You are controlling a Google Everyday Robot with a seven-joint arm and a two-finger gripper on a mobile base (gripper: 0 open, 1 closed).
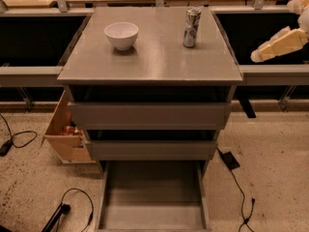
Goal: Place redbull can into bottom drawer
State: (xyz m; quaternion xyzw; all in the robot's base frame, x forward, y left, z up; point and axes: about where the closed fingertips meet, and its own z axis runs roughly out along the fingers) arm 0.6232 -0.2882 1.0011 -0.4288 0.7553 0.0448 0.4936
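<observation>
A: While the white bowl (121, 35) is set back-left on the worktop (154, 57), how should the redbull can (191, 28) near the back-right corner be taken?
B: From the side, mid-body. It is stood upright, long axis vertical, top up. Gripper (258, 56) is seen past the right edge, nothing held; it is open. Bottom drawer (153, 197) is pulled out below the front edge.
</observation>
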